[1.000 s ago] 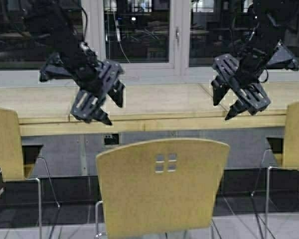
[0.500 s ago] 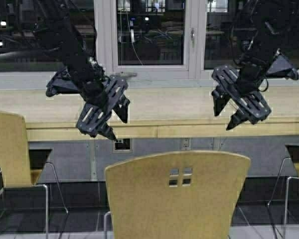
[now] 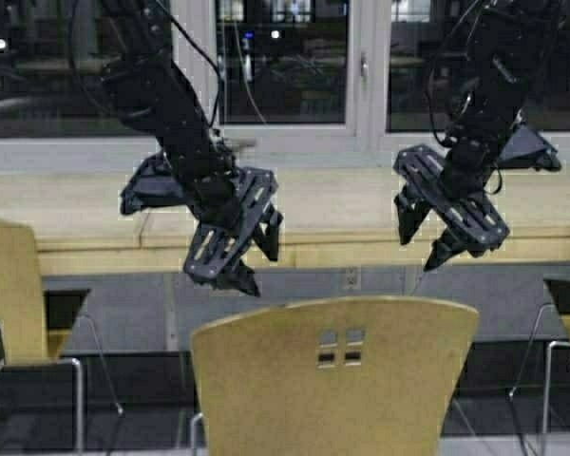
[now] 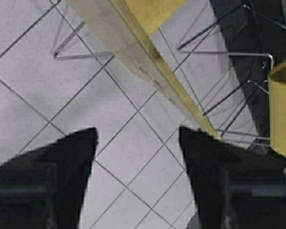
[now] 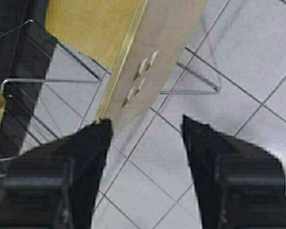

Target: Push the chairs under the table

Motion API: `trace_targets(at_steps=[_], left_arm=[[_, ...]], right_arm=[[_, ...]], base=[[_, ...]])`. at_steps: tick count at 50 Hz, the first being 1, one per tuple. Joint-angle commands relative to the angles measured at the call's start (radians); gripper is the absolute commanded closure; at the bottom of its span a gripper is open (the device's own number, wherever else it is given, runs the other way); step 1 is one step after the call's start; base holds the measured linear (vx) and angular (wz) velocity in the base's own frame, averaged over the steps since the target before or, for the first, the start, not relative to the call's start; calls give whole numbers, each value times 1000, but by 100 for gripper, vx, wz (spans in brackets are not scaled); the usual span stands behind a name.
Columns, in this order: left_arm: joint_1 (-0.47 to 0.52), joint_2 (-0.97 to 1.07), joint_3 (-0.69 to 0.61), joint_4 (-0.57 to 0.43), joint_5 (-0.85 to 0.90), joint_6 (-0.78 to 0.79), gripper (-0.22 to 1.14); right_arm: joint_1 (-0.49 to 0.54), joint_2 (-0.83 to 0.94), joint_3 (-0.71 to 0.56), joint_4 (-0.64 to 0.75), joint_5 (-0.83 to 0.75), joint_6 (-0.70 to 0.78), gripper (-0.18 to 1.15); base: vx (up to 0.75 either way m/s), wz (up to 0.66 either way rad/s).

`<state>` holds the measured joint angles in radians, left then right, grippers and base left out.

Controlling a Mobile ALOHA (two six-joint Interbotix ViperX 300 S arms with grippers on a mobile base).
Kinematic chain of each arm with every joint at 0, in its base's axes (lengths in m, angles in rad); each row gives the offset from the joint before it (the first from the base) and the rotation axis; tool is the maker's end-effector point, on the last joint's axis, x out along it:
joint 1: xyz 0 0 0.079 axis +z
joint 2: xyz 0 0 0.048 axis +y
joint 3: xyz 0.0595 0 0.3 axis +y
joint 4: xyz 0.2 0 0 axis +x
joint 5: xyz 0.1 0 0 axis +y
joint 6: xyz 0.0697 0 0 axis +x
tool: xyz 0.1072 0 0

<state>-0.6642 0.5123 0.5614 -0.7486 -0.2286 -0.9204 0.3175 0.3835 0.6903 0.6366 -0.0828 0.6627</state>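
Left end effector (image 3: pixel 242 255) wide | right end effector (image 3: pixel 420 234) wide | above chair (image 3: pixel 332 380)

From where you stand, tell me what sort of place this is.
Probably a study or cafeteria area: a long wood-laminate table runs beneath a row of windows, with matching plywood chairs lined along it on a tiled floor.

I see dark windows (image 3: pixel 280 62) with pale frames (image 3: pixel 369 71) along the far wall, a grey panel (image 3: pixel 361 304) with an outlet (image 3: pixel 351 278) below, and a light tiled floor (image 4: pixel 62 95) underfoot.
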Motion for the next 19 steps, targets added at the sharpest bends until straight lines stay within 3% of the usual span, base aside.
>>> trace_targets(at_steps=[1,19], left_arm=[[0,9,-41,-9,-6,-3,3],[9,126,-158,-66,-18,-3,3]], right_arm=[[0,23,-55,2,-2,-3,13],[-38,158,-204,2,0,-8,13]], base=[[2,1],[0,0]])
